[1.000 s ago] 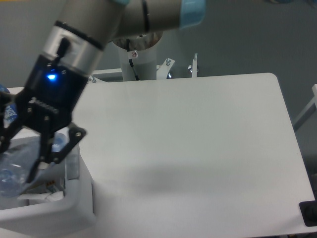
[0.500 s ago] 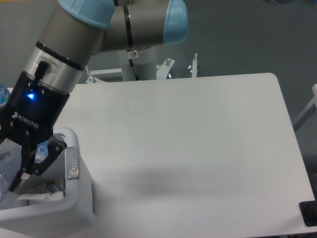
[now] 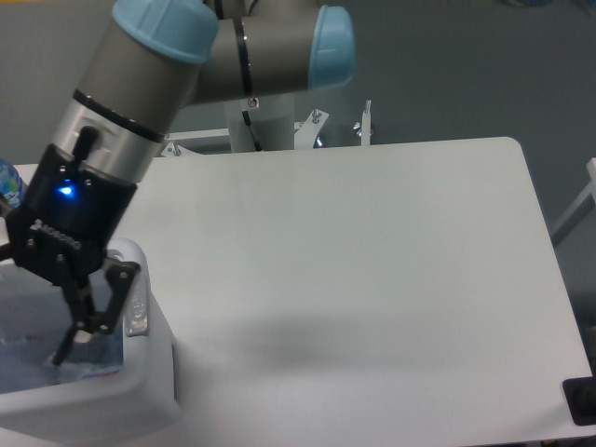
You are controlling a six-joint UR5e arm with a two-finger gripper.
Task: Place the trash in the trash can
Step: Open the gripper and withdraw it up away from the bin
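White plastic trash can [image 3: 140, 391] sat at the near left corner of the table [image 3: 372, 279], its thick rim showing a grey oval mark [image 3: 139, 307] on the right edge. Inside it lay pale bluish clear plastic, blurred; probably the bottle [image 3: 28, 358], but which piece of trash it was could not be told, and the small packet could not be made out. Black gripper [image 3: 70, 335] hung down into the bin's opening, fingers [image 3: 102, 303] spread apart and not clamped on anything, tips low inside near the clear plastic; whether they touched it was unclear. A blue light [image 3: 65, 192] glowed on the gripper body. Above it the grey wrist section slanted up and to the right, meeting a light-blue joint cap [image 3: 163, 23] at the top, with the arm link running right to a second blue cap [image 3: 331, 42]. At the far left edge a bluer bottle [image 3: 7, 184] stood, partly cut off. Behind the table stood the robot's white base post [image 3: 261, 116].
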